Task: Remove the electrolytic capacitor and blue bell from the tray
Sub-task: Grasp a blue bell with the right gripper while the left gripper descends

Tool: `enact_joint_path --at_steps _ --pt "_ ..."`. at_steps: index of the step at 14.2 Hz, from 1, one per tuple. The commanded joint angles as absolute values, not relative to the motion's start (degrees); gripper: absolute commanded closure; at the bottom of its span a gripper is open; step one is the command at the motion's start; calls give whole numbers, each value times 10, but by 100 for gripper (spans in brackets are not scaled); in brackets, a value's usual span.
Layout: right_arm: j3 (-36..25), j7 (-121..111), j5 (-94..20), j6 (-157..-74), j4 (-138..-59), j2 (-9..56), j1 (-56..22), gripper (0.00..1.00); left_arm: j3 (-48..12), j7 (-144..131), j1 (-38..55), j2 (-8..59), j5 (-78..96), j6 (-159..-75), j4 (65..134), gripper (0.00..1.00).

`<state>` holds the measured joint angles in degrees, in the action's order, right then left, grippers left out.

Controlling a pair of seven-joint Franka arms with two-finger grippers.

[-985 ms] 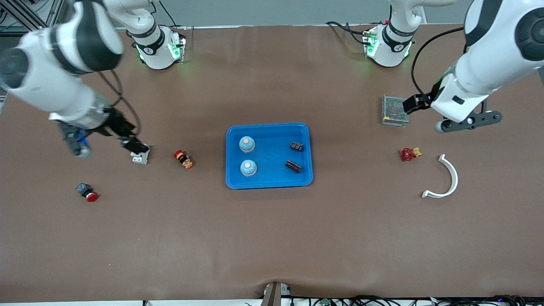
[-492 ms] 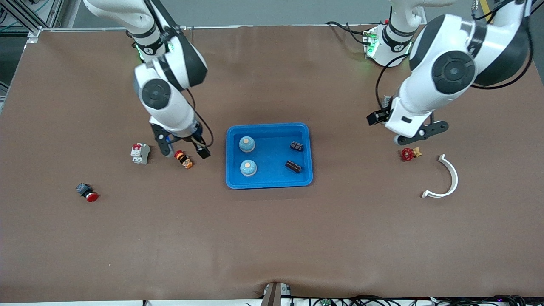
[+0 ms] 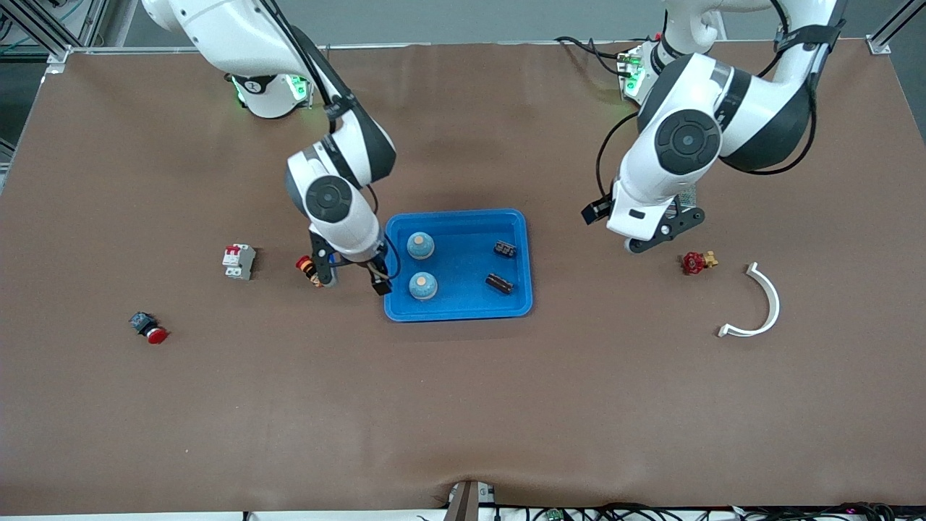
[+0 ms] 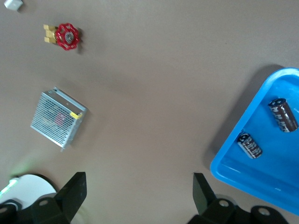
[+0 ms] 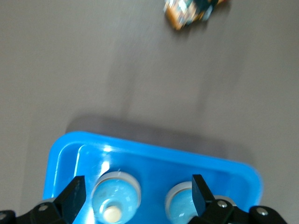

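Two capacitors (image 3: 504,249) (image 3: 499,283) lay in the blue tray (image 3: 459,312) at the middle of the desk (image 3: 463,405), on the side toward the left arm's end. Two bells (image 3: 420,245) (image 3: 423,285) stood in the same tray toward the right arm's end, one nearer to the front camera than the other. We saw the right gripper (image 3: 352,274) over the tray's edge at the right arm's end, fingers apart and holding nothing, with the orange button switch (image 3: 309,268) just beside it. The left gripper (image 3: 655,235) hung over bare desk between the tray and the red valve (image 3: 693,262), fingers also apart and empty. In the left wrist view we saw the metal mesh box (image 4: 58,117) near the valve.
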<state>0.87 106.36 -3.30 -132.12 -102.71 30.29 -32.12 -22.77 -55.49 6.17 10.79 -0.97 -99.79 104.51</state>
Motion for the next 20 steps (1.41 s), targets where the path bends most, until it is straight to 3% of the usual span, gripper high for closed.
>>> enact_joint_path --at_steps 1,7,12,13,15,20 --pt "-1 1100 -23 -1312 -948 373 -337 0 -230 -605 76 128 -14 -1030 1050 0" --pt "-3 1163 3 -1322 -900 430 -368 0 -230 -690 106 171 -14 -1082 1050 0" --pt "-3 1170 16 -1322 -900 435 -379 0 -230 -769 130 211 -16 -1134 1050 0" --pt "-3 1169 25 -1322 -900 435 -380 25 -230 -787 134 219 -16 -1148 1049 0" --pt "-2 1170 28 -1322 -899 435 -379 100 -230 -821 141 234 -16 -1174 1049 0" --pt "1 1149 19 -1306 -867 427 -348 100 -229 -897 174 273 -17 -1250 1048 4"
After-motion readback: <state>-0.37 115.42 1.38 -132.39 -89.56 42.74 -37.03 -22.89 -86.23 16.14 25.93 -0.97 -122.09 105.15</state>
